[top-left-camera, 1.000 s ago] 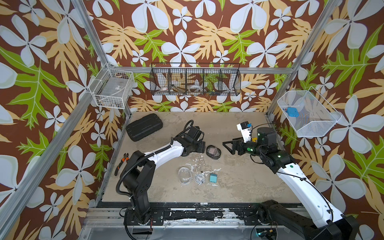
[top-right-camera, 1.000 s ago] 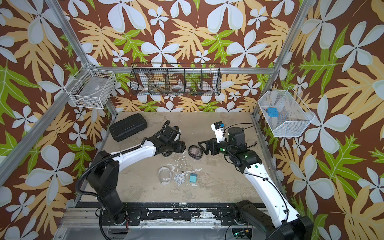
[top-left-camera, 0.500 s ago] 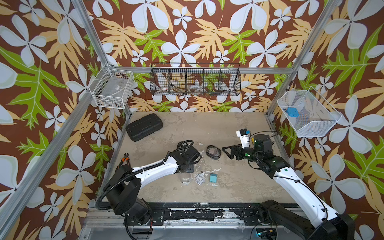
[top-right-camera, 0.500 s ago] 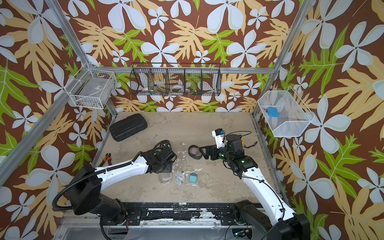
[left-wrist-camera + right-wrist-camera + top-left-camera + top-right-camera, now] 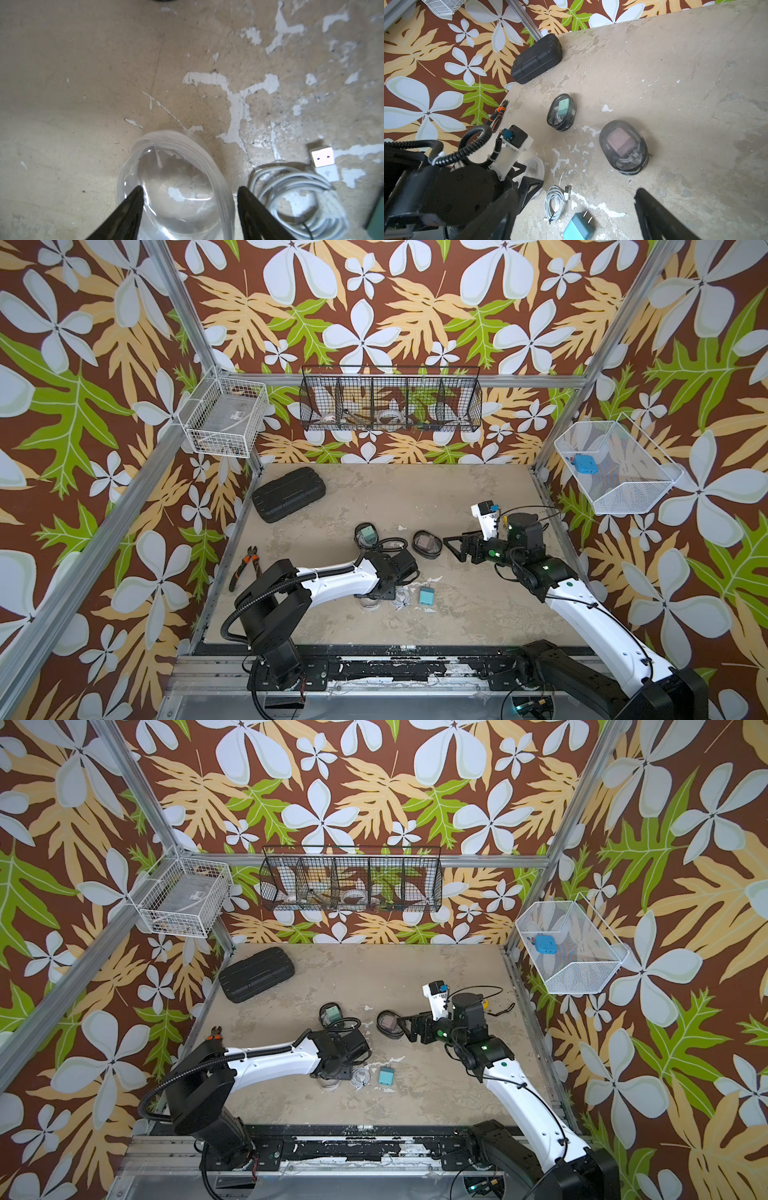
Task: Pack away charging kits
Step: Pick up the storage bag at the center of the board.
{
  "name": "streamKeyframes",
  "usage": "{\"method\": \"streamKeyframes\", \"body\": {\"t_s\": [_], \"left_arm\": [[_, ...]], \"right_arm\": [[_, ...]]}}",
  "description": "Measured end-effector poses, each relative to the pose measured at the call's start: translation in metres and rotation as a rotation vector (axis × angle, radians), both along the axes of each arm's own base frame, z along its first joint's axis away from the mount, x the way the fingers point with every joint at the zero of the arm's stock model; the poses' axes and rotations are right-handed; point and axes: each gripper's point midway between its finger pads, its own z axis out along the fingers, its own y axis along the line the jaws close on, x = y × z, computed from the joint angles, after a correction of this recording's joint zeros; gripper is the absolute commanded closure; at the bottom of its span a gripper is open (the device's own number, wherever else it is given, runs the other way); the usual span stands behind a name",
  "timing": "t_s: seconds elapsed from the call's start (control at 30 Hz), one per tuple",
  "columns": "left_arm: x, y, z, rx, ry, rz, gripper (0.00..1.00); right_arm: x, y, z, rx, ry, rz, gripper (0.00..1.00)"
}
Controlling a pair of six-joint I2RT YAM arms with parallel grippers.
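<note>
Both top views: the left gripper [image 5: 376,594] hangs over the empty clear pouch [image 5: 369,605] at the near centre. The coiled cable [image 5: 401,596] lies just right of it, and the teal plug [image 5: 427,596] is further right. The mint-filled pouch [image 5: 366,536] and pink-filled pouch [image 5: 426,544] lie farther back. The right gripper [image 5: 452,548] hovers beside the pink one, jaws spread and empty.

Left wrist: the jaws are parted and straddle the clear pouch's rim without clamping it. The pouch looks light, soft and slick. It is probably best pinched at the thicker rim, since the domed film would likely buckle.

Right wrist: the cable looks limp, so take its bundled middle. The plug looks rigid and smooth, so grip its flat sides.
</note>
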Motion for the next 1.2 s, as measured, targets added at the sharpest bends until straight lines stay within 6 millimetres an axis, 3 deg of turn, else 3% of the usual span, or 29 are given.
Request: {"method": "streamKeyframes", "body": {"t_s": [0.17,0.43,0.63,0.83,0.97,1.1,1.2], "left_arm": [[-0.005,0.002,-0.003,0.022,0.000,0.021,0.38],[-0.007,0.008,0.001,0.032,-0.011,0.028,0.87],[-0.009,0.011,0.008,0.027,-0.014,0.006,0.99],[-0.014,0.016,0.009,0.031,-0.006,-0.030,1.00],[-0.018,0.017,0.013,0.009,-0.004,-0.062,1.00],[-0.018,0.015,0.029,-0.083,-0.057,-0.080,1.00],[-0.018,0.011,0.036,-0.180,-0.099,-0.088,1.00]], "right_arm": [[-0.002,0.001,-0.002,0.004,-0.001,0.006,0.10],[-0.002,0.002,-0.002,0.012,-0.010,0.014,0.11],[-0.002,0.003,-0.001,0.015,-0.012,0.019,0.11],[-0.003,0.008,-0.008,0.015,0.015,0.040,0.13],[-0.014,0.032,-0.016,-0.005,0.047,0.132,0.24],[-0.036,0.063,-0.032,-0.026,0.089,0.238,0.50],[-0.053,0.077,-0.052,-0.036,0.166,0.272,0.52]]}}
